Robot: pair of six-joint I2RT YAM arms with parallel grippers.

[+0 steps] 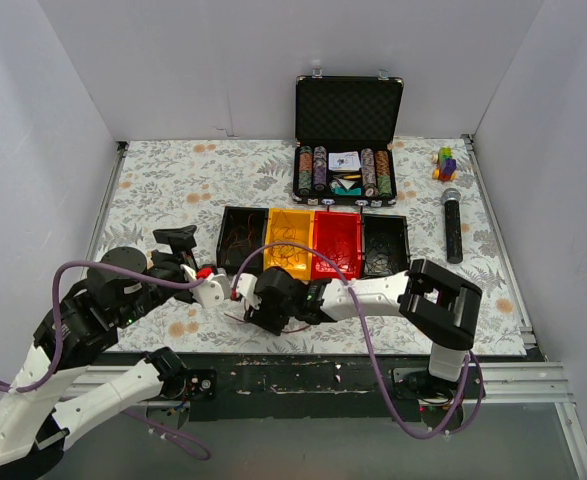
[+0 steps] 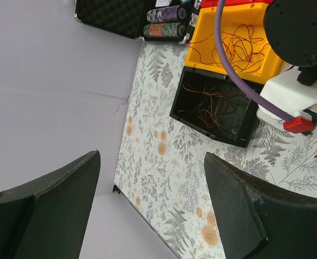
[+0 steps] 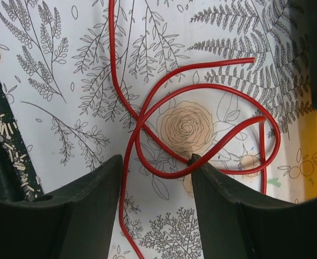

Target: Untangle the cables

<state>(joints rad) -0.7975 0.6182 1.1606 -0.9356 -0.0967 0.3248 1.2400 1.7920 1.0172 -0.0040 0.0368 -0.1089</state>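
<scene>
The right gripper's (image 3: 155, 162) jaws stand parted, low over the cables (image 3: 111, 48). These are smooth, glossy red strands curled in a loose loop, flat on the fern-printed tablecloth (image 3: 50, 108) near the table's front edge, just before the yellow bin (image 2: 244, 13). One dark fingertip (image 3: 196, 162) seems to touch the loop, but nothing is clamped. The left gripper (image 2: 153, 156) gapes wider, empty, above the cloth. Thin red wire lies in the yellow bin and brownish wire in the black bin (image 2: 207, 125) beside it. A lilac hose (image 2: 218, 32) crosses over both.
</scene>
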